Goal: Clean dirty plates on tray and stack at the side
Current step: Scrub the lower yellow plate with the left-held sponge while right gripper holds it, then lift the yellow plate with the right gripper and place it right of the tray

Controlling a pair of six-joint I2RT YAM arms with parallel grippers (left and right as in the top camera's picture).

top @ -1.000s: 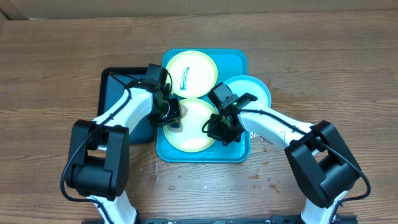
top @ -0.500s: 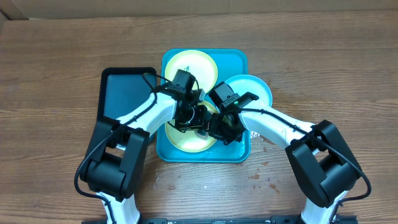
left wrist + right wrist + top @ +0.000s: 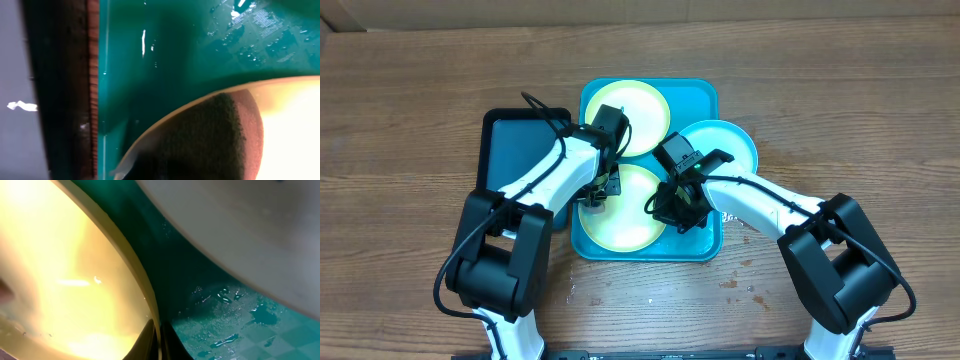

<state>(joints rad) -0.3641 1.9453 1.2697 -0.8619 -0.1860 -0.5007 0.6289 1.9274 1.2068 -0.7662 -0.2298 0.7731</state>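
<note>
1. Here's the turquoise tray (image 3: 705, 95), mid-table on the wooden table (image 3: 410, 120), with a black tray (image 3: 515, 150) just beside its left edge.
2. Two plates lie inside it: the far yellow-green plate (image 3: 645, 110) at the back and the near yellow-green plate (image 3: 625, 215) at the front.
3. The light blue plate (image 3: 725, 150) sits to the right, overlapping the tray's right rim, partly over the tray and partly out over the table.
4. Left gripper (image 3: 599, 190) is down at the near plate's left edge, clamped on a dark sponge (image 3: 200, 140). In the wrist view the sponge lies right on that plate's rim.
5. Right gripper (image 3: 678, 212) is at the same plate's right edge, and it's pinched tight on the rim. The wrist view shows the dark finger tips (image 3: 149, 341) either side of the yellow lip.
6. Wet floor! Water drops (image 3: 225, 330) bead on the turquoise between the near plate and the blue one.
7. Any writing? There's a block of pale print (image 3: 267, 20) on the tray floor in the left wrist view, but it's too blurred to read.
</note>
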